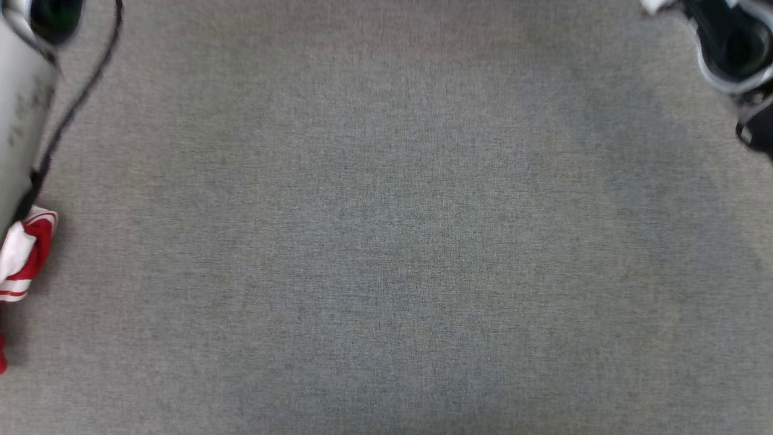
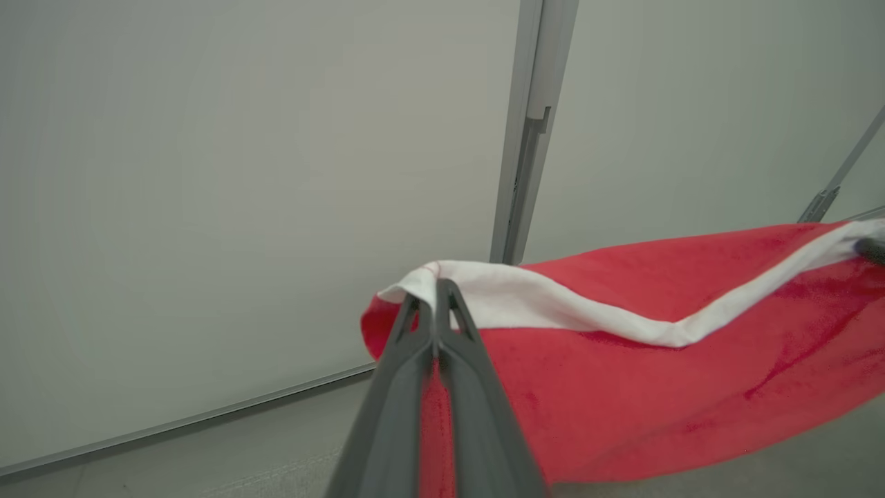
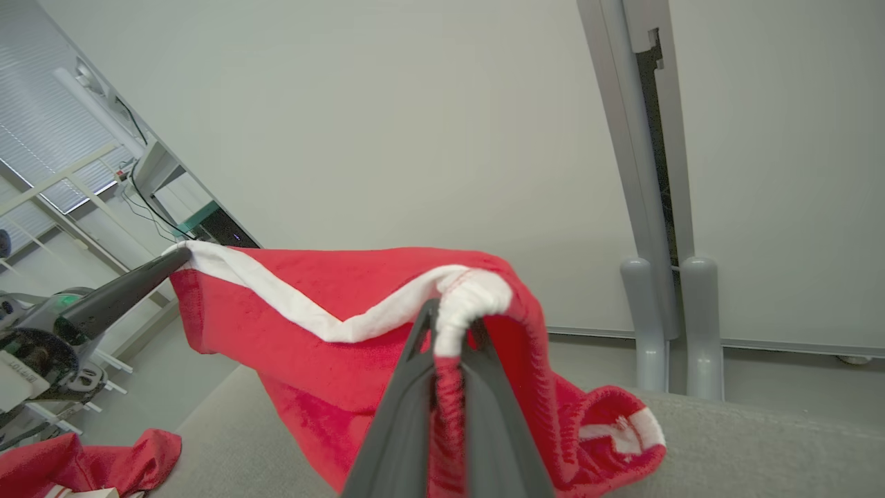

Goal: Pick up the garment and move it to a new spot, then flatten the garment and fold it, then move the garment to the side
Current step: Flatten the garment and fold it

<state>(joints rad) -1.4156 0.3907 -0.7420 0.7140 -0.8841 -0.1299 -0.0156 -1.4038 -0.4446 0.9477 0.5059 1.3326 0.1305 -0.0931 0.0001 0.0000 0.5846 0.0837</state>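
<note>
The garment (image 2: pixel 622 387) is a red jersey with a white edge band, hanging stretched between my two grippers. In the left wrist view my left gripper (image 2: pixel 437 290) is shut on one end of the white band. The right gripper's dark tip (image 2: pixel 872 249) holds the far end. In the right wrist view my right gripper (image 3: pixel 449 319) is shut on a bunched bit of the white band of the garment (image 3: pixel 332 346). My left gripper (image 3: pixel 169 259) pinches the other corner. A red-and-white sleeve end (image 3: pixel 615 432) droops above the grey surface.
A wide grey fabric surface (image 1: pixel 386 241) spreads below. A small red-and-white cloth bundle (image 1: pixel 24 254) lies at its left edge, below my pale left forearm (image 1: pixel 21 121). Another red heap (image 3: pixel 90 460) lies low at the left. Grey wall panels and posts (image 3: pixel 650 207) stand behind.
</note>
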